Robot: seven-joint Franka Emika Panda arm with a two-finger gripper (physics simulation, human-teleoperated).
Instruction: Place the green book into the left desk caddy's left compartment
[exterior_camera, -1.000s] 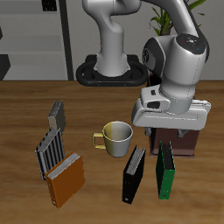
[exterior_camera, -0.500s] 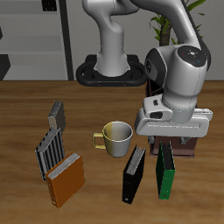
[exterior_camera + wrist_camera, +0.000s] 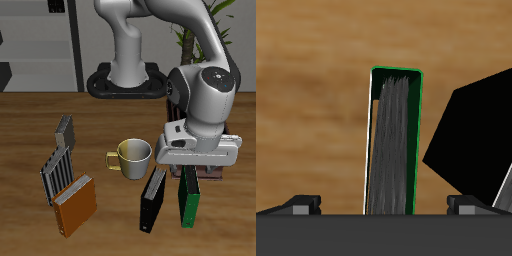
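Near the table's front edge the green book (image 3: 188, 197) stands on its edge, close beside the black book (image 3: 153, 199), the two apart by a narrow gap. Directly above them hangs the gripper (image 3: 198, 165), its broad grey body hiding most of the left desk caddy (image 3: 217, 170), of which only dark brown slivers show behind the book's far end; the left compartment is hidden from view. The fingers are apart, as the wrist view shows. From the wrist view the green book (image 3: 394, 140) shows its page block framed by a green cover, with the black book (image 3: 471, 135) just beside it. On the black book's other side sits a cream mug (image 3: 133, 156), then the black-and-grey striped book (image 3: 59, 162) and the orange book (image 3: 74, 205) leaning at its foot, all well apart from the gripper.
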